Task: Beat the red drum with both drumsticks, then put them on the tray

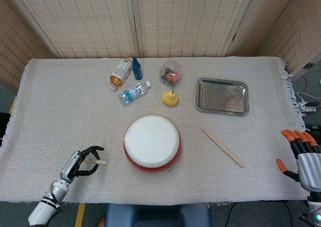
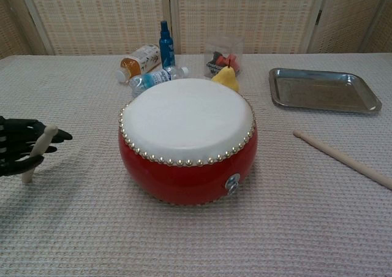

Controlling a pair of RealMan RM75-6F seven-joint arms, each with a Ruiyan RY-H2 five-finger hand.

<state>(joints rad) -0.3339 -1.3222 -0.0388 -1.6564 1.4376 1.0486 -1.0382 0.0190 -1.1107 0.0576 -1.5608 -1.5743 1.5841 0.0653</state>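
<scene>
Wooden drumstick (image 2: 37,152) clasped in left robot hand (image 1: 79,162), steeply tilted, upper tip toward red drum (image 2: 187,143).

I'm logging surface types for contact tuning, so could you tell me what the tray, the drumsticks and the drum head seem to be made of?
Tray: apparently metal, a dull grey sheen with reflections.
Drumsticks, one in the left hand: likely unfinished pale wood, matte.
Drum head: smooth white skin, hide or synthetic, stud-fastened to a glossy red shell.
</scene>
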